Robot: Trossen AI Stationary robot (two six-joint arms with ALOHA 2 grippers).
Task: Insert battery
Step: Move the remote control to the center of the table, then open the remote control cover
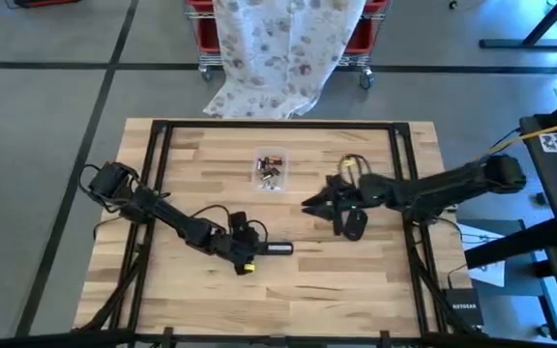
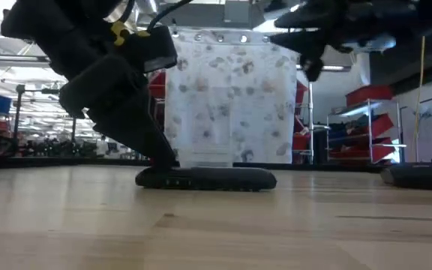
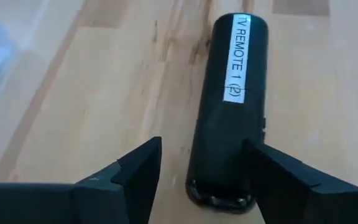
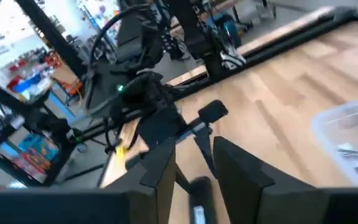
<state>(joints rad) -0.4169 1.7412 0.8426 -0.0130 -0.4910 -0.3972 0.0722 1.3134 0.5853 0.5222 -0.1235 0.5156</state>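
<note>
High view: we see remote (image 1: 277,248) flat on table (image 1: 356,280), lower centre, left gripper (image 1: 252,250) at its end. Left wrist view shows label and fingers (image 3: 138,171) spread wide astride remote (image 3: 229,106), not gripping. Right gripper (image 1: 309,204) centre-right, raised per low view; fingers (image 4: 160,158) narrowly apart, empty. Battery box (image 1: 271,169) upper centre.

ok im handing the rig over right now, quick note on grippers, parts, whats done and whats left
Left gripper: open, fingers either side of the near end of the TV remote, which lies flat on the table; not gripped yet.
Right gripper: raised over mid-table, open and empty, beside a dark part lying on the wood.
Clear container with small parts sits toward the far edge.
Done: nothing inserted that shows.
Left: grip remote, fetch battery, insert.
</note>
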